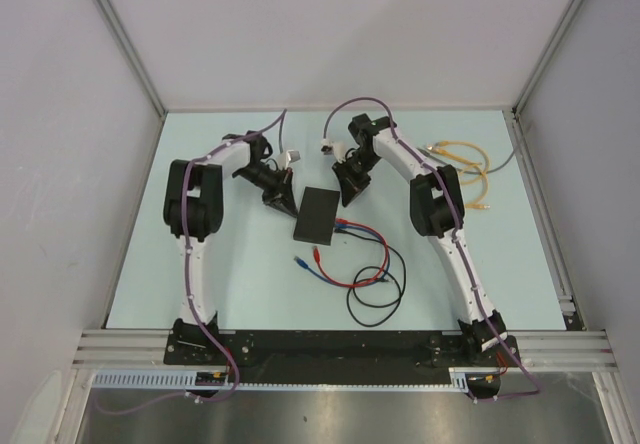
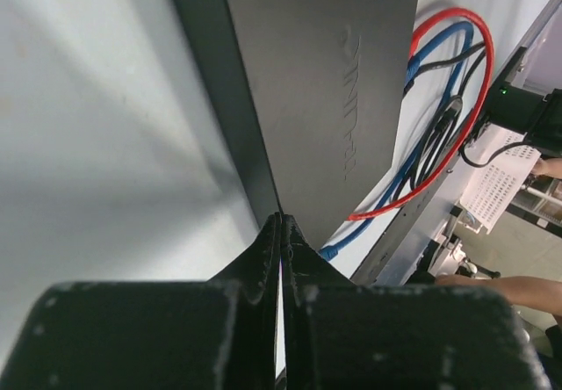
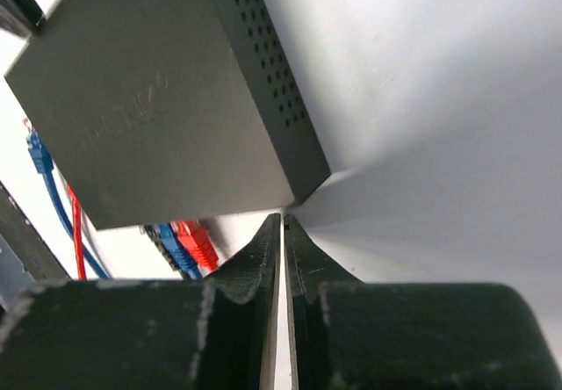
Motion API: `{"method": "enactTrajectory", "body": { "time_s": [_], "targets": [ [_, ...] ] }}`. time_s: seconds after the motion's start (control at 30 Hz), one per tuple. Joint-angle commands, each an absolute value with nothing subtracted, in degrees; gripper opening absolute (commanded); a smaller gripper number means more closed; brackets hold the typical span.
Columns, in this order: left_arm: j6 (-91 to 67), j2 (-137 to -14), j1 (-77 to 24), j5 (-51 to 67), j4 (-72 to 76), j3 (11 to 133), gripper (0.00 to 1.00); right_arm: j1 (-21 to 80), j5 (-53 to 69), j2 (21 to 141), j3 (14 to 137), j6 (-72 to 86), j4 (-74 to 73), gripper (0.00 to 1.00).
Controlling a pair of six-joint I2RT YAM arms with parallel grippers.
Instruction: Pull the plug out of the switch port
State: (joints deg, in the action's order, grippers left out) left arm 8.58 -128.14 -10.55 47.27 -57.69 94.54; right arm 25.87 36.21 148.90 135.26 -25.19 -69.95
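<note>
Zero plugs out: red plug (image 3: 200, 242) and blue plug (image 3: 176, 248) seated at 4 o'clock on the switch (image 1: 318, 214); left gripper (image 2: 281, 223), right gripper (image 3: 283, 223) both clenched empty.

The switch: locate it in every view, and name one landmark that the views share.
Top external: the switch lies tilted near the picture's centre.
Left wrist: the switch fills the upper middle, top face showing.
Right wrist: the switch fills the upper left, perforated side facing right.
Shared landmark: the red cable by the switch, at right in the left wrist view and lower left in the right wrist view.
</note>
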Motion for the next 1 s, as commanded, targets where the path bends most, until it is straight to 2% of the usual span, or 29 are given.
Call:
{"method": "enactTrajectory", "body": {
  "time_s": [0.0,0.33,0.53,0.6,0.7,0.73,0.8,0.83,0.87,0.9,0.93,0.97],
  "targets": [
    [8.1,-131.2,-11.9,50.5,-56.3,100.1,0.0,26.1,36.7,150.8,141.4,-23.6,-67.9,0.09],
    [8.3,-135.2,-13.4,46.8,-56.4,112.9,0.0,26.5,34.4,151.2,145.8,-21.5,-62.5,0.1],
    [8.4,-129.2,-9.8,43.8,-57.7,108.6,0.02,23.5,33.6,148.3,142.0,-21.6,-63.6,0.12],
    [9.0,-126.8,-9.0,42.9,-58.6,107.8,0.07,21.7,33.7,147.0,141.1,-22.3,-64.3,0.14],
    [9.9,-124.6,-8.7,43.0,-59.2,107.5,0.12,19.4,36.4,145.8,140.5,-23.7,-65.6,0.26],
    [10.0,-124.3,-8.7,44.2,-59.2,107.6,0.14,18.9,39.2,145.7,140.7,-24.3,-66.1,0.37],
    [9.9,-123.8,-8.7,45.5,-58.8,107.7,0.16,17.4,42.5,145.6,141.2,-25.5,-67.4,0.5],
    [9.8,-123.9,-8.7,46.8,-58.6,107.7,0.16,17.1,45.2,145.5,141.1,-25.7,-67.6,0.63],
    [9.7,-124.0,-8.8,47.5,-58.6,107.7,0.14,16.8,46.5,145.3,140.2,-25.8,-67.5,0.68],
    [9.9,-124.1,-8.8,48.2,-58.6,107.8,0.0,16.7,47.5,144.8,139.3,-25.7,-66.8,0.72],
    [10.5,-124.9,-8.8,49.6,-59.1,107.9,0.0,16.5,49.4,144.6,138.4,-25.8,-66.2,0.77],
    [12.2,-125.5,-8.8,50.4,-61.3,108.5,0.0,16.4,50.2,144.4,136.9,-26.1,-65.8,0.77]
  ]
}}
